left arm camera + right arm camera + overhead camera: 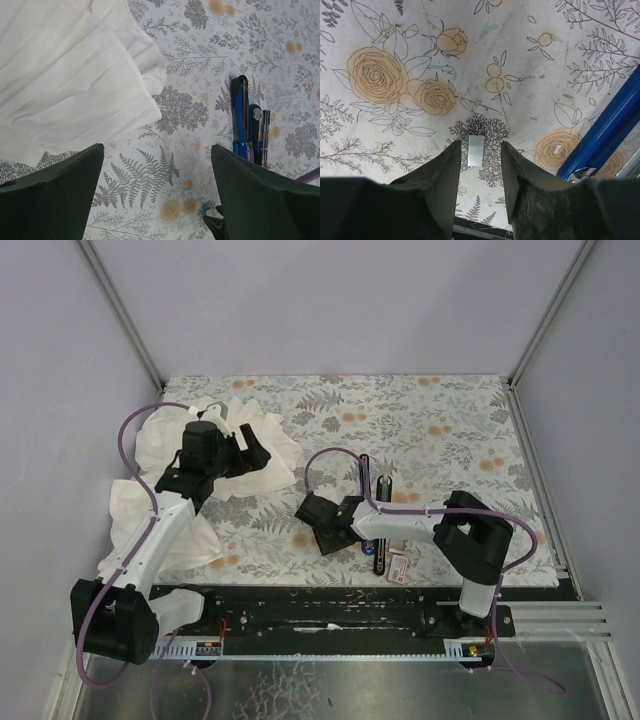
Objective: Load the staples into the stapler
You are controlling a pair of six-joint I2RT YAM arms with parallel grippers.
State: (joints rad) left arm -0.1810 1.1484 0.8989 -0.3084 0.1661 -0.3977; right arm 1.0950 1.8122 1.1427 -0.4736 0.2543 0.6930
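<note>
A short silvery staple strip point(476, 150) lies flat on the floral table cover, between the fingertips of my right gripper point(479, 154). The jaws are open, with a small gap on each side of the strip. The blue and black stapler point(374, 512) lies opened out just right of that gripper point(322, 533). It also shows in the right wrist view point(612, 131) and the left wrist view point(246, 121). The small white staple box with a red label point(398, 566) lies by the stapler's near end. My left gripper point(250, 455) is open and empty over the cover point(157, 200).
A large crumpled white cloth point(175, 475) covers the left side of the table, under and beside the left arm, and shows in the left wrist view point(65, 75). A black rail point(330, 605) runs along the near edge. Walls enclose the table.
</note>
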